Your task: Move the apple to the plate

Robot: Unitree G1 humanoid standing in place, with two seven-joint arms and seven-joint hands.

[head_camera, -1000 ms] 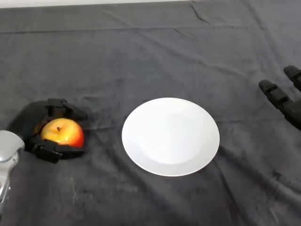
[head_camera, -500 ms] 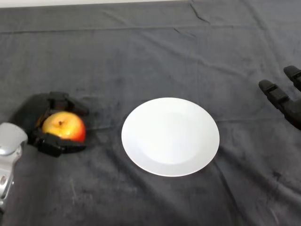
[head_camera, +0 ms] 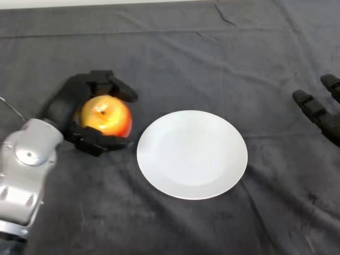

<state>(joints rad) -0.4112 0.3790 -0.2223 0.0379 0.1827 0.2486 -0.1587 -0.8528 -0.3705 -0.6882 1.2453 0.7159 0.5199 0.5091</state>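
Observation:
A red and yellow apple [head_camera: 106, 116] is held just left of the white plate [head_camera: 192, 154]. My left hand [head_camera: 71, 109] is shut on it, black fingers curled over its far side and the thumb under its near side. The apple and hand look lifted off the dark cloth, a little short of the plate's left rim. The silver-grey forearm [head_camera: 25, 175] comes in from the lower left. The plate lies flat in the middle of the table with nothing on it.
The idle right hand's black fingers [head_camera: 321, 112] hover at the right edge of the table. The dark cloth [head_camera: 175, 64] covers the whole surface, with folds near the far edge.
My left hand has lifted the apple and carried it to the right and away from me, from the far left of the cloth to just beside the plate.

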